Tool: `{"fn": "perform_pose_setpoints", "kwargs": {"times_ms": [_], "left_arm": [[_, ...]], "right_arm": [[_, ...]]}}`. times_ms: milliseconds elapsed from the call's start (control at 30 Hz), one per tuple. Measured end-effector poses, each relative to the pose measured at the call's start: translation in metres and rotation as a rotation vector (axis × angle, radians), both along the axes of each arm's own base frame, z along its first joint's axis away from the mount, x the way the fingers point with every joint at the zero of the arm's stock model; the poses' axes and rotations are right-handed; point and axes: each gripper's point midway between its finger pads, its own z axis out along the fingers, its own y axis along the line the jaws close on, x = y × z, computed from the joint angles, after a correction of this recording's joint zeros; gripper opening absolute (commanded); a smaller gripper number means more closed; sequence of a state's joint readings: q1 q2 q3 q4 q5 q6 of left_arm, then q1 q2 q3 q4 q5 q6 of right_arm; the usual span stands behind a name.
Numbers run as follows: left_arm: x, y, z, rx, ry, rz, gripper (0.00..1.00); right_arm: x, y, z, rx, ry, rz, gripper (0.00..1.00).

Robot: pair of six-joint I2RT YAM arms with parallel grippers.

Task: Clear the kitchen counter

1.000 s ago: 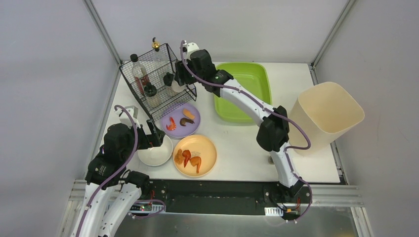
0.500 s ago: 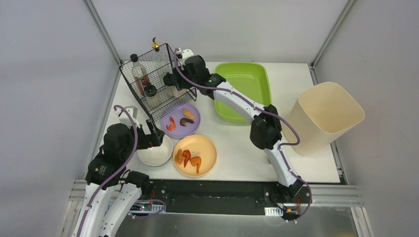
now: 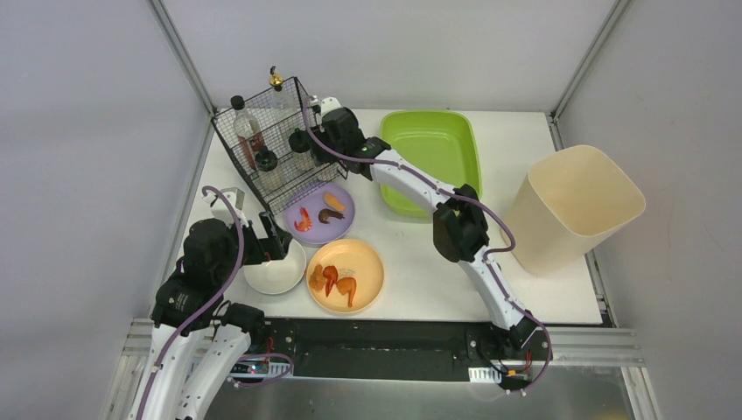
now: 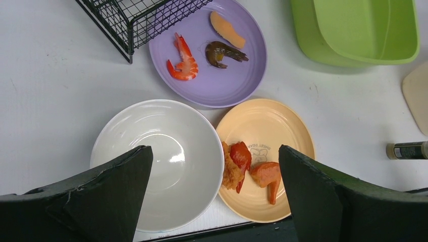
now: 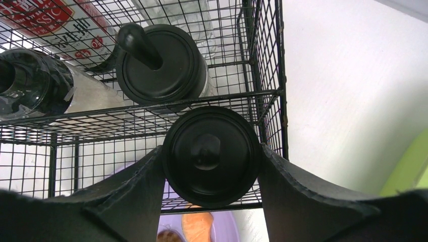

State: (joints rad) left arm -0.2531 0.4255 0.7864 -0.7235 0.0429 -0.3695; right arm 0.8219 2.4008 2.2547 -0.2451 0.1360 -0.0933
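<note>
Since a second ago the right pincer (image 5: 211,169) has moved down; it now pinches the black cap (image 5: 207,146) of a bottle at the wire rack (image 5: 275,60). The left pincer (image 4: 214,151) is spread, above the white bowl (image 4: 151,146) near the near-left corner. The table (image 3: 402,271) lies flat under everything, its long axis running left to right along the arms' edge.

Enclosure, top view: plain matte grey-white panels. Back panel (image 3: 376,44) at 12, left panel (image 3: 79,175) at 9, right panel (image 3: 682,105) at 3. Aluminium posts at 11 (image 3: 179,54) and 1 (image 3: 584,54), slanting outward. Ribbed aluminium rail (image 3: 604,337) at 6, black strip (image 3: 376,350) along it, shiny metal plate (image 3: 394,398) below, soft glare. Light even, diffuse; shadows faint.
</note>
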Motion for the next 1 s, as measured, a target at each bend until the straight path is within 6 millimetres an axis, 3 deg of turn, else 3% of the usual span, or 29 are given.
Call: {"fn": "perform_pose_setpoints", "kwargs": {"times_ms": [67,133,300,433,600,733,867,933,1000], "left_arm": [[0.0,0.001,0.0,0.0,0.0,0.006,1.0],[0.0,0.001,0.0,0.0,0.001,0.006,1.0],[0.001,0.001,-0.001,0.002,0.008,0.006,1.0],[0.001,0.001,-0.002,0.003,0.012,0.006,1.0],[0.002,0.001,-0.002,0.003,0.011,0.006,1.0],[0.001,0.001,-0.002,0.003,0.011,0.006,1.0],[0.002,0.001,-0.002,0.003,0.012,0.006,1.0],[0.001,0.001,-0.002,0.003,0.013,0.006,1.0],[0.001,0.001,-0.002,0.003,0.013,0.006,1.0]], "right_arm": [[0.0,0.0,0.0,-0.002,-0.002,-0.003,0.77],[-0.002,0.002,0.001,-0.002,-0.008,-0.003,0.82],[-0.004,0.007,0.005,0.001,-0.039,-0.008,0.88],[-0.022,0.004,0.007,-0.023,-0.047,-0.001,0.91],[-0.048,-0.009,0.049,-0.004,-0.097,-0.019,0.91],[-0.072,-0.043,0.103,0.051,-0.141,-0.072,0.94],[-0.094,-0.094,0.15,0.101,-0.161,-0.164,0.96],[-0.103,-0.114,0.157,0.104,-0.159,-0.2,0.96],[-0.119,-0.145,0.149,0.081,-0.142,-0.248,0.97]]}}
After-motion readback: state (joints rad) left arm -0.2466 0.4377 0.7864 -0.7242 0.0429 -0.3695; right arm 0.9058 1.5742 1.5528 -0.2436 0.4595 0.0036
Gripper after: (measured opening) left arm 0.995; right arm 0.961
